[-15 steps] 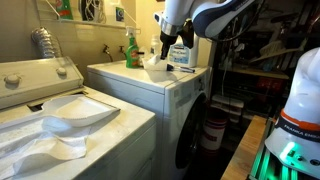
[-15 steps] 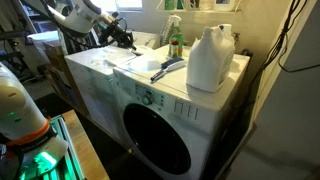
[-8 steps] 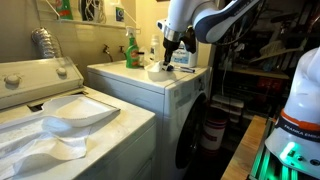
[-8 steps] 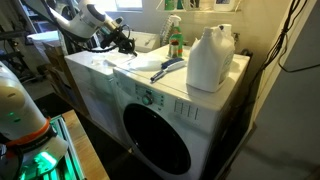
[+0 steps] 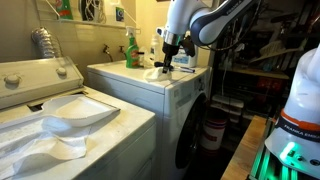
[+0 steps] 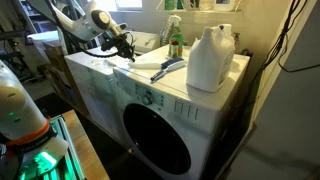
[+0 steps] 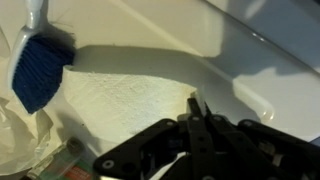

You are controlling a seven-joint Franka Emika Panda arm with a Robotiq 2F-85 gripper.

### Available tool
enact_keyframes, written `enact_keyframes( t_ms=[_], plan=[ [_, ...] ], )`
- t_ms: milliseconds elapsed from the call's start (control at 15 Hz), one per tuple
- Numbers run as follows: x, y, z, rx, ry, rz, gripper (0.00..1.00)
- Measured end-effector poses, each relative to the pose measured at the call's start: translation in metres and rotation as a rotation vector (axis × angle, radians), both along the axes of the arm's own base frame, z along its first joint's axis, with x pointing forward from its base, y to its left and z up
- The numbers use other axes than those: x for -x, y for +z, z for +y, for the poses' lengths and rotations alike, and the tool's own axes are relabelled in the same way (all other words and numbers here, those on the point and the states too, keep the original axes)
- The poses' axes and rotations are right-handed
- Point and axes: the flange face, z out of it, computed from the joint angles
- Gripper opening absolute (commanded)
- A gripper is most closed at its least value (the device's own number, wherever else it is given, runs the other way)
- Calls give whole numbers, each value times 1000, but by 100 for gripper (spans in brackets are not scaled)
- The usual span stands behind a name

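My gripper (image 7: 195, 108) is shut, its two black fingers pressed together with the edge of a white textured cloth between them. It hangs just above the white top of the front-loading machine (image 6: 110, 72), near the machine's edge, in both exterior views (image 5: 167, 68) (image 6: 128, 50). A brush with blue bristles and a white handle (image 7: 40, 70) lies beside the white textured cloth (image 7: 130, 100), off to the side of the fingers. The brush also shows in an exterior view (image 6: 168, 68). A green spray bottle (image 6: 175, 40) and a large white jug (image 6: 210, 58) stand farther along the top.
The machine's round dark door (image 6: 155, 135) faces the aisle. A top-loading washer (image 5: 60, 115) with white cloth on it stands beside it. The green bottle (image 5: 131, 50) stands by the back wall. A white device with a green light (image 5: 295, 110) stands nearby.
The gripper has come down toward the machine's top, from above the cloth to just over the surface. The brush, bottle and jug have not moved.
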Motion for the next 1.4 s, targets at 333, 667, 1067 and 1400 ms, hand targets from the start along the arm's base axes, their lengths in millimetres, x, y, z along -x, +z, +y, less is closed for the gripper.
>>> enact_keyframes(
  t_ms=[333,667,1067,1400],
  plan=[
    [-1,-3,-2,-58,-31,51,41],
    [-6,16,2,-98,-63,47,78],
    [0,89,23,-147,-186,114,100],
    [5,165,26,-285,-385,117,100]
  ],
)
